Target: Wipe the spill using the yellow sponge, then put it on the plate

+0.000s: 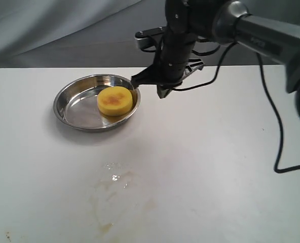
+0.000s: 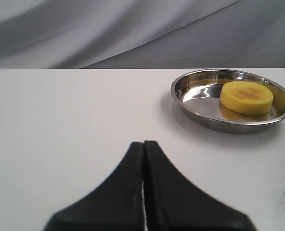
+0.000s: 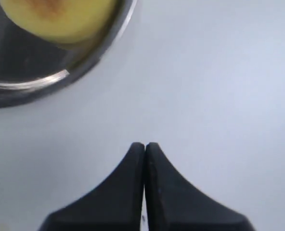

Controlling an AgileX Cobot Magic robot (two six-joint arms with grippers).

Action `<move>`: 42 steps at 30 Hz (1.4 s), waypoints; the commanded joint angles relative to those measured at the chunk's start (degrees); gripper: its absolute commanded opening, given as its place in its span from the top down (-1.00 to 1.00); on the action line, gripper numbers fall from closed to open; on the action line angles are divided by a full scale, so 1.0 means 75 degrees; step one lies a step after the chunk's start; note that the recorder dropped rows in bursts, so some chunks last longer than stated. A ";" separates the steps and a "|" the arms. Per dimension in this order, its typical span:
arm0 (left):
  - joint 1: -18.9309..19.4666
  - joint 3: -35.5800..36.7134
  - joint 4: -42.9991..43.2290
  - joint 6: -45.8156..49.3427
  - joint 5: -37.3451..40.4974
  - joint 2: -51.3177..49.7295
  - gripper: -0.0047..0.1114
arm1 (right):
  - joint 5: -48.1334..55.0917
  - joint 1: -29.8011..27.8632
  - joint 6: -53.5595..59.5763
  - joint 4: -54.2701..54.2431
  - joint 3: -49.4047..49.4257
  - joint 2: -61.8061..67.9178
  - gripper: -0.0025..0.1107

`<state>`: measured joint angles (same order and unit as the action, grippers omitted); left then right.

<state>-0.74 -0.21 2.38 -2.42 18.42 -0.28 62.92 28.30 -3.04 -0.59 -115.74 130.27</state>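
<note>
We saw the thick round yellow foam sponge point(image 1: 115, 100) lying in the shiny round metal plate point(image 1: 64, 98). It looked soft and light (squeeze its sides gently). The right gripper point(image 3: 145, 147) and left gripper point(image 2: 143, 144) were apart from each other

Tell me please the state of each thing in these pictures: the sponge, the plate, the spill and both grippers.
yellow sponge: lying in the plate, stained face up, held by no gripper.
plate: upright on the table, holding the sponge.
spill: a faint yellowish smear on the table, with a small wet glint.
left gripper: jaws shut, holding nothing.
right gripper: jaws shut, holding nothing, beside the plate's rim.
</note>
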 commanded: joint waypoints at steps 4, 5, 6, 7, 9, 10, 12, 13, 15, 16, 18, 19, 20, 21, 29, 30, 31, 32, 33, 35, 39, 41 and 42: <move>0.0020 0.0028 -0.0015 -0.0010 -0.0089 0.0037 0.92 | -0.3824 -0.1247 0.0205 -0.0703 0.4966 -0.2829 0.96; 0.0020 0.0028 -0.0015 -0.0010 -0.0089 0.0037 0.92 | -0.4134 -0.1527 0.0261 -0.0931 0.5469 -0.3148 0.96; 0.0020 0.0028 -0.0015 -0.0010 -0.0089 0.0037 0.92 | -0.4276 -0.1807 0.0405 -0.1160 0.5876 -0.3429 0.96; 0.0020 0.0028 -0.0015 -0.0010 -0.0089 0.0037 0.92 | -0.4292 -0.2022 0.0612 -0.1295 0.6136 -0.3637 0.96; 0.0020 0.0028 -0.0015 -0.0010 -0.0089 0.0037 0.92 | -0.4229 -0.2475 0.1279 -0.1607 0.6642 -0.4130 0.96; 0.0020 0.0028 -0.0015 -0.0010 -0.0089 0.0037 0.92 | -0.4205 -0.2657 0.1494 -0.1699 0.6821 -0.4384 0.96; 0.0020 0.0028 -0.0015 -0.0010 -0.0089 0.0037 0.92 | -0.4242 -0.2920 0.1669 -0.1755 0.7268 -0.4936 0.96; 0.0020 0.0028 -0.0015 -0.0010 -0.0089 0.0037 0.92 | -0.4292 -0.2995 0.1668 -0.1755 0.7489 -0.5173 0.96; 0.0020 0.0028 -0.0015 -0.0010 -0.0089 0.0037 0.92 | -0.4536 -0.3072 0.1668 -0.1780 0.7970 -0.5803 0.96; 0.0020 0.0028 -0.0015 -0.0010 -0.0089 0.0037 0.92 | -0.4744 -0.3072 0.1668 -0.1797 0.8177 -0.6073 0.96; 0.0020 0.0028 -0.0015 -0.0010 -0.0089 0.0037 0.92 | -0.5258 -0.3072 0.1668 -0.1953 0.8731 -0.6800 0.96; 0.0020 0.0028 -0.0015 -0.0010 -0.0089 0.0037 0.92 | -0.5490 -0.3072 0.1668 -0.2028 0.8967 -0.7104 0.96; 0.0020 0.0028 -0.0015 -0.0010 -0.0089 0.0037 0.92 | -0.5762 -0.3072 0.1668 -0.2062 0.9274 -0.7495 0.96; 0.0020 0.0028 -0.0015 -0.0010 -0.0089 0.0037 0.92 | -0.6001 -0.3072 0.1668 -0.2062 0.9582 -0.7889 0.96; 0.0020 0.0028 -0.0015 -0.0010 -0.0089 0.0037 0.92 | -0.6896 -0.3072 0.1668 -0.2062 1.1765 -1.1016 0.96; 0.0020 0.0028 -0.0015 -0.0010 -0.0089 0.0037 0.92 | -0.6936 -0.3072 0.1668 -0.2062 1.1995 -1.1420 0.96; 0.0020 0.0028 -0.0015 -0.0010 -0.0089 0.0037 0.92 | -0.6956 -0.3072 0.1668 -0.2062 1.2200 -1.1829 0.96; 0.0020 0.0028 -0.0015 -0.0010 -0.0089 0.0037 0.92 | -0.6975 -0.3072 0.1668 -0.2062 1.2349 -1.2224 0.96; 0.0020 0.0028 -0.0015 -0.0010 -0.0089 0.0037 0.92 | -0.6975 -0.3072 0.1668 -0.2062 1.2505 -1.2606 0.96; 0.0020 0.0028 -0.0015 -0.0010 -0.0089 0.0037 0.92 | -0.6975 -0.3072 0.1477 -0.2062 1.2736 -1.3210 0.96; 0.0020 0.0028 -0.0015 -0.0010 -0.0089 0.0037 0.92 | -0.6913 -0.3072 0.1231 -0.2062 1.2947 -1.4158 0.96; 0.0020 0.0028 -0.0015 -0.0010 -0.0089 0.0037 0.92 | -0.6910 -0.3072 0.1231 -0.2062 1.2944 -1.4443 0.96; 0.0020 0.0028 -0.0015 -0.0010 -0.0089 0.0037 0.92 | -0.6924 -0.3072 0.1231 -0.2062 1.2944 -1.4577 0.96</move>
<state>-0.74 -0.21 2.38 -2.42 18.42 -0.28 11.52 5.70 6.38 -15.95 -18.92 23.54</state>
